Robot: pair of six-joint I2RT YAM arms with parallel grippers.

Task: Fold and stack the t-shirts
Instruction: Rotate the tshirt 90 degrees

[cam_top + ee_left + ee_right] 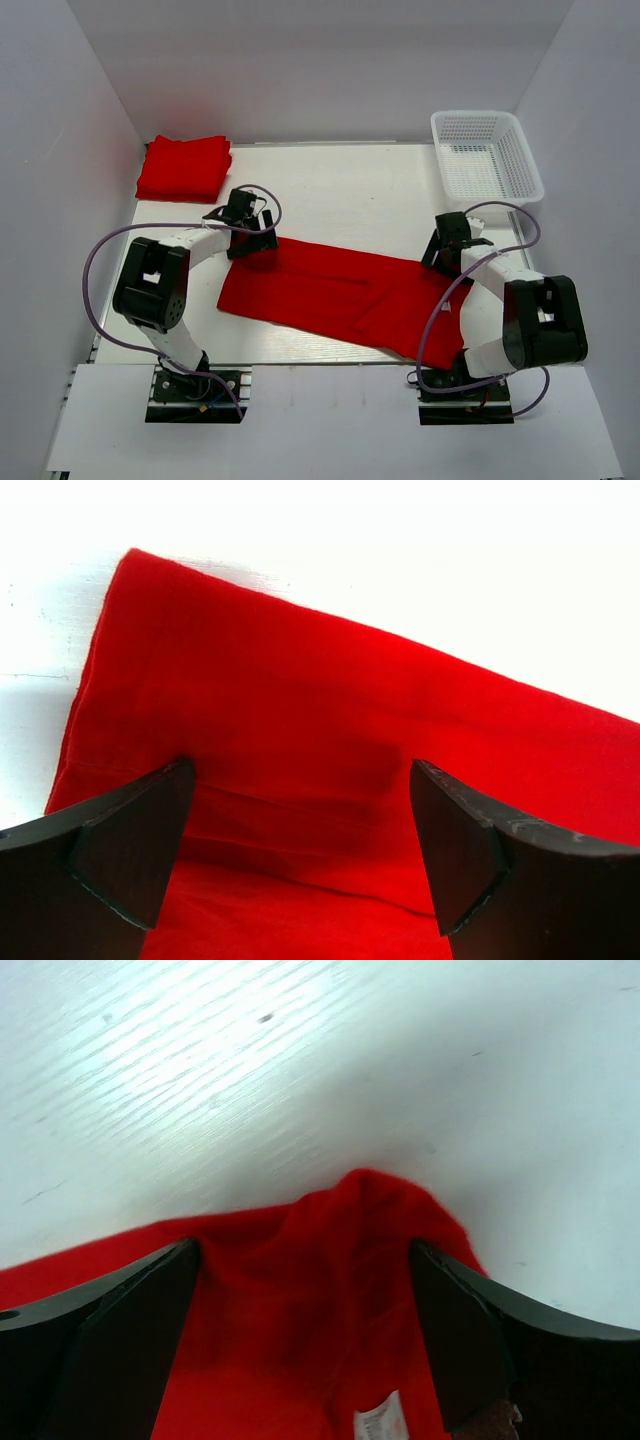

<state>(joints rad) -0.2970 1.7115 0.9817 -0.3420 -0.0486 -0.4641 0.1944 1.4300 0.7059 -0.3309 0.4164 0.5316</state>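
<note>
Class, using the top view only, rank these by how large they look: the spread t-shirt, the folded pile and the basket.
1. spread t-shirt: clearly the largest.
2. basket
3. folded pile: only a little smaller than the basket. Both sit at the far side, so the comparison is fair.

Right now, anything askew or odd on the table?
The spread t-shirt lies slanted across the table, not square to its edges, and its right end is bunched into a wrinkled peak between the right fingers. The folded stack at the far left and the basket look tidy.
</note>
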